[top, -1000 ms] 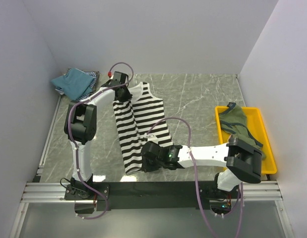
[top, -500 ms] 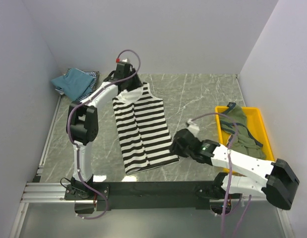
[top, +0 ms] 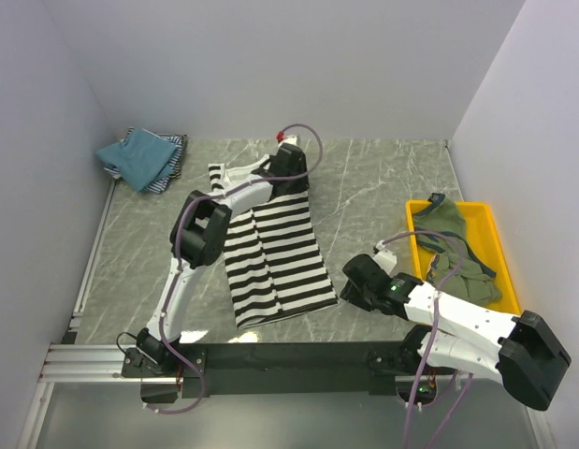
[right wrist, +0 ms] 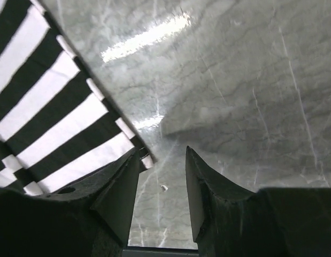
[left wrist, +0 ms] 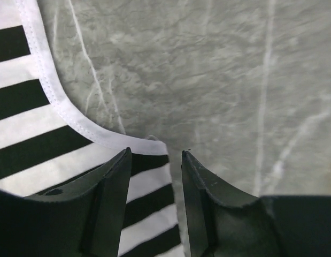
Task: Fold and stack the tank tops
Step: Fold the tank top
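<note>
While left and right jaws gape empty, the olive-green tank top (top: 445, 230) lies in the yellow tray (top: 478, 217).

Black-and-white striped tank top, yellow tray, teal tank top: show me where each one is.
black-and-white striped tank top (top: 280, 262), top external view, mid body.
yellow tray (top: 478, 213), top external view, bare far end.
teal tank top (top: 139, 157), top external view, top fold.

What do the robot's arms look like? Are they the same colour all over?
No. The left arm and the right arm both have white links between chunky black joints. A thin purple cable loops along each. The jaws are two dark, wedge-shaped fingers, and a small green light glows on the right arm.
</note>
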Robot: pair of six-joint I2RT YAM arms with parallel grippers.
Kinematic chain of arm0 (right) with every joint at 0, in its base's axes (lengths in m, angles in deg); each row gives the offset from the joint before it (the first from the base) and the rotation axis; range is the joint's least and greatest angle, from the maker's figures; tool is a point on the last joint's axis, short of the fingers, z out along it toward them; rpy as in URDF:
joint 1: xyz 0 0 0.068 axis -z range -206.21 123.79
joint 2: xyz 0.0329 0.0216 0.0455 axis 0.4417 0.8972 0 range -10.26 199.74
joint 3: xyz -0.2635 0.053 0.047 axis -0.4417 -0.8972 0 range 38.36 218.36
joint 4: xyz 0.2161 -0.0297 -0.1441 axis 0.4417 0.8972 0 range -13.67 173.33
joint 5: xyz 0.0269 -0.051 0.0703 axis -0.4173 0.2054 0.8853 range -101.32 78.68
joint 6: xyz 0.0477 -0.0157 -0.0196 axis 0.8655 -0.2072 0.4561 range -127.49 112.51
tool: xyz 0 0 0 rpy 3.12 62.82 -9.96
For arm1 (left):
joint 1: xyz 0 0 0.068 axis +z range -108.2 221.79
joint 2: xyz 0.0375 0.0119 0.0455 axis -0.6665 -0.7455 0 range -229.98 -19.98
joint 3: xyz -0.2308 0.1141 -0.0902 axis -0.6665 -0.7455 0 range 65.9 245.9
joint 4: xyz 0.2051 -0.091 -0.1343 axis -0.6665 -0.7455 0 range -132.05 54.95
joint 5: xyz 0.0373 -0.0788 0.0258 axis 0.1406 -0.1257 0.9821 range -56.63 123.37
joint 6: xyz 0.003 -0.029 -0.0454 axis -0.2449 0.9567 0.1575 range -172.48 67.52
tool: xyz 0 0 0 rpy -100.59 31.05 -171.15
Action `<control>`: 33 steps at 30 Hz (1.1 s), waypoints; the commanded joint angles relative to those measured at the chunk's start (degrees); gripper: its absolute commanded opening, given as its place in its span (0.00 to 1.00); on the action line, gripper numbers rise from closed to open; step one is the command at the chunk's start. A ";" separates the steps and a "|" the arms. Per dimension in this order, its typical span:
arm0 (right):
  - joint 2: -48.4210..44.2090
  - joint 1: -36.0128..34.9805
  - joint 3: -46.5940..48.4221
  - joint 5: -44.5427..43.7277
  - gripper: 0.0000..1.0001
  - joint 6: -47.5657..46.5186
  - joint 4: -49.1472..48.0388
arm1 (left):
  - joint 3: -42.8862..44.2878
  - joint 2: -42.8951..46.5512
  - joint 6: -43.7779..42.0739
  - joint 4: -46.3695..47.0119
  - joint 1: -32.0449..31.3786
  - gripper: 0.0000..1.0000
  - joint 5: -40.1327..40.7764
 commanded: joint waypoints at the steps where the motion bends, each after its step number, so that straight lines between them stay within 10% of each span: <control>1: 0.79 0.36 -0.67 0.10 0.47 1.72 -2.52 | 4.89 0.57 -6.06 2.32 -1.26 0.48 10.53; 33: 1.59 0.27 -3.66 2.48 0.44 1.81 -7.53 | 16.23 -10.94 -20.31 -5.33 -8.91 0.46 25.05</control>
